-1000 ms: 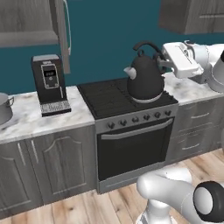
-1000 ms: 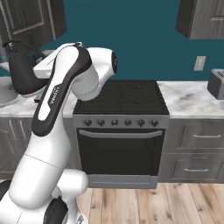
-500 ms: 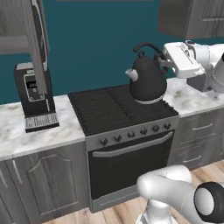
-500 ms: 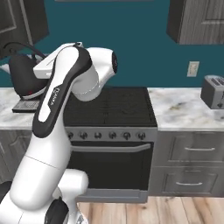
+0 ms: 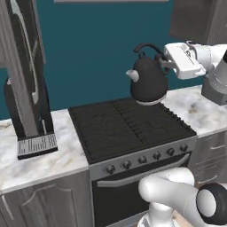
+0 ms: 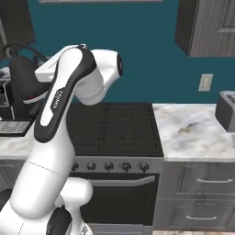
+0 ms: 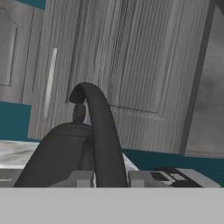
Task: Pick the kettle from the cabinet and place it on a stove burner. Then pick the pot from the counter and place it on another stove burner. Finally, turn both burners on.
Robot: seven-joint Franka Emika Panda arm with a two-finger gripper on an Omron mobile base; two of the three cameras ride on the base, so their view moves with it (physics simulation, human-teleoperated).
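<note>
Left base view: kettle point(image 5: 148, 80) hangs in air in front of the stove point(image 5: 128, 126), not yet over the grates. Hand point(image 5: 165, 62) clamped on its looping black handle, from the right side. Coffee machine point(image 5: 27, 102) on the table point(image 5: 48, 157) at left. Knob row point(image 5: 148, 158) along stove front, untouched.

Right base view: kettle point(image 6: 25, 78) at far left, partly behind the white arm point(image 6: 64, 105); grip itself hidden here. Toaster point(image 6: 226, 110) at right edge on table point(image 6: 195, 131).

Hand view: kettle handle point(image 7: 98, 131) runs between the two fingertips point(image 7: 81, 178), shut tight on it; kettle body point(image 7: 57, 153) below; cabinet doors point(image 7: 118, 57) behind.

Step, est.: carrying kettle to burner, first placement not yet done. Next move calls for: bring kettle over the stove, lower it level onto a grate, centred on one burner, then release. Pot and knobs remain.
</note>
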